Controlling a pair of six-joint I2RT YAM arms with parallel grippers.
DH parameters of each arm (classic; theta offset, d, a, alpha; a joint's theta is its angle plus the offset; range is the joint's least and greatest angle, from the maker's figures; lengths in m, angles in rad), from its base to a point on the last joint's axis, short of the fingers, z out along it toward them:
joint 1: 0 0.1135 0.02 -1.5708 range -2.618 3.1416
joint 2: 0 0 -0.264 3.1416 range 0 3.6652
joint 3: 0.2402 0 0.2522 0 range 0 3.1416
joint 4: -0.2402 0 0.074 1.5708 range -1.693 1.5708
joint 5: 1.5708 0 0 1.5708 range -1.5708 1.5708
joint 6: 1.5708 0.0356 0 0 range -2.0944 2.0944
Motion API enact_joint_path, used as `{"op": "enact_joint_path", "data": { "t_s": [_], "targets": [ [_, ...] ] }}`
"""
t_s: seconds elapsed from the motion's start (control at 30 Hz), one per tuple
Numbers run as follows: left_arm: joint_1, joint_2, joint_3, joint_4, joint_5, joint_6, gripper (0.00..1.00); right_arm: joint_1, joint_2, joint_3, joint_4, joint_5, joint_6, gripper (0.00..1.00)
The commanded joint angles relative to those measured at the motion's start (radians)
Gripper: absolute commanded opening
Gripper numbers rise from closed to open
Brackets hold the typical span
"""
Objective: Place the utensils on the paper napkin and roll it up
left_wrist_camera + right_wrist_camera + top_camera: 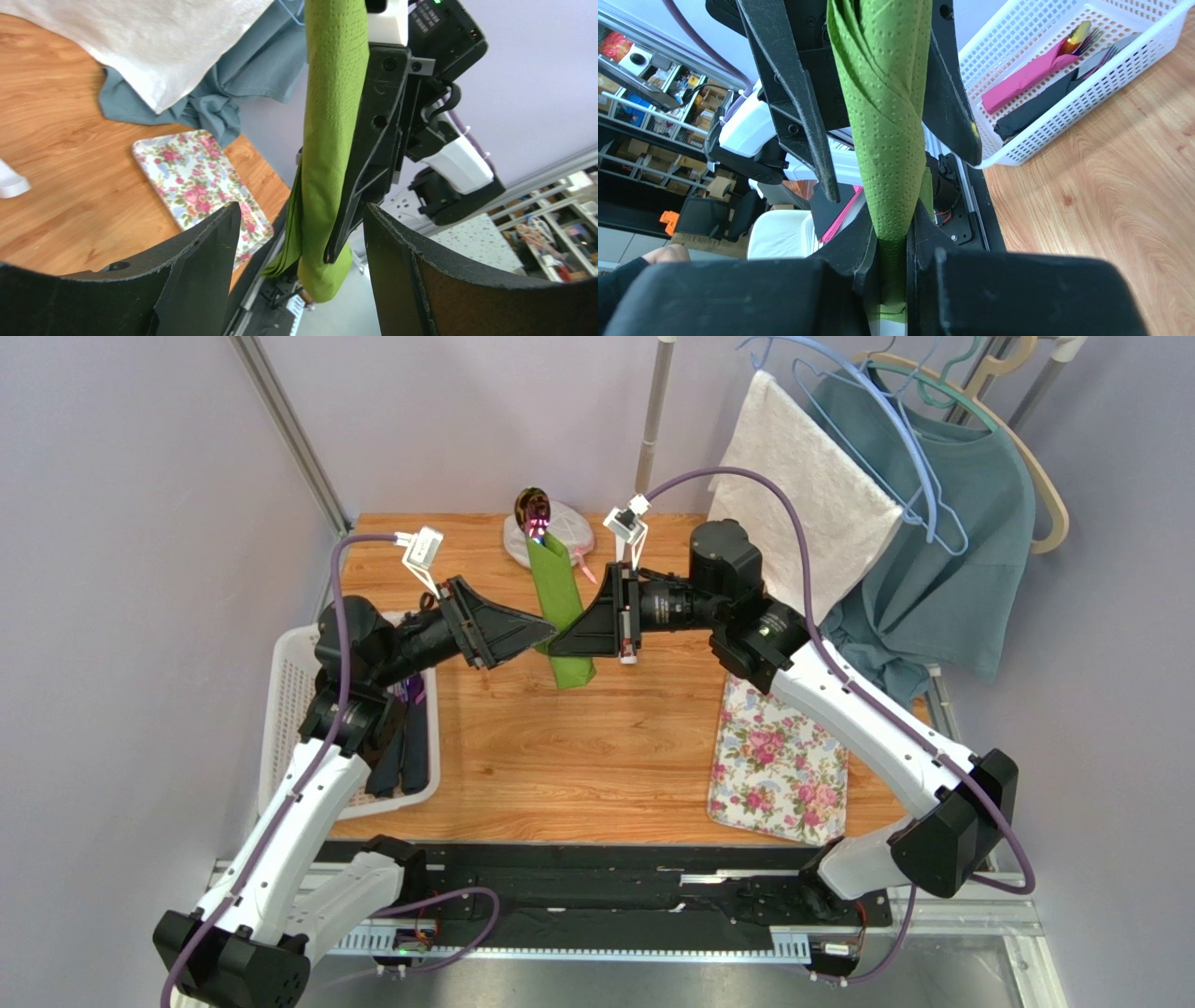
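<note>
The rolled napkin (561,602) hung off the table (589,756), pinched by the right gripper (892,273) alone. The left gripper (302,213) stood wide open around it, holding nothing. On that one narrow grip the roll could have loosened or tipped, letting the utensils, one glossy head (533,511) showing at its end, slide out. Pale walls (140,504) enclosed the wooden table, which bore a floral mat (779,763) and a white basket (288,700).
</note>
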Motion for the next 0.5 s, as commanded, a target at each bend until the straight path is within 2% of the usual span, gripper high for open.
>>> {"op": "enact_joint_path", "data": {
  "t_s": [0.0, 0.2, 0.47],
  "targets": [
    [0.003, 0.013, -0.022, 0.177, 0.042, -0.107, 0.72, 0.022, 0.001, 0.018, 0.106, 0.002, 0.024, 0.0],
    [-0.001, 0.056, -0.011, 0.249, 0.038, -0.176, 0.68, 0.031, 0.008, 0.025, 0.109, 0.018, 0.013, 0.0],
    [-0.015, 0.061, -0.019, 0.232, 0.013, -0.191, 0.64, 0.046, 0.024, 0.036, 0.085, 0.065, -0.016, 0.0]
  ]
}}
